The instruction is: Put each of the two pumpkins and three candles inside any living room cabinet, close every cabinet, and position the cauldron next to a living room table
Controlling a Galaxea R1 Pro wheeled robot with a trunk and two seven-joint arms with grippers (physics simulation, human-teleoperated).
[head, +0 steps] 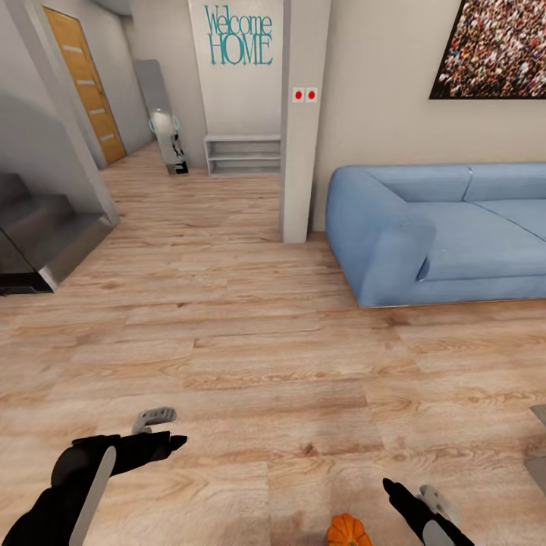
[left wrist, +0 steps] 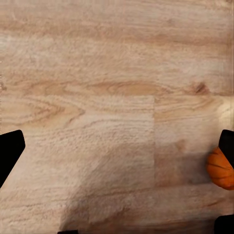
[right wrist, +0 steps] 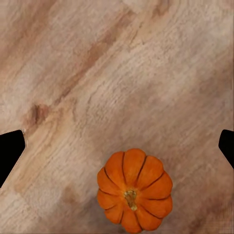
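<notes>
A small bright-orange ribbed pumpkin (head: 349, 530) with a short brown stem sits on the light wooden plank floor (head: 250, 341). In the head view it is right at the bottom edge, a bit to the right of the middle, just beside the black right gripper (head: 394, 487). It sits upright with its stem pointing up. The right wrist view looks straight down on the pumpkin (right wrist: 134, 190), and nothing is touching it. The two black fingertips (right wrist: 9, 153) in that view are far apart at the two sides, so the right gripper is wide open and holds nothing.

The black left gripper (head: 171, 441) hangs over bare floor, well apart from the pumpkin. In the left wrist view its fingertips (left wrist: 9, 153) are also spread far apart with nothing between them, and the pumpkin (left wrist: 222, 168) peeks in at one edge.

Farther off, a big soft blue sofa (head: 440, 235) stands against the pale wall. Beside it is a grey square pillar (head: 299, 129). Past the pillar is a low grey open shelf (head: 243, 154), and above it are teal words on the wall (head: 239, 36). Dark grey stairs (head: 38, 235) are on the left.
</notes>
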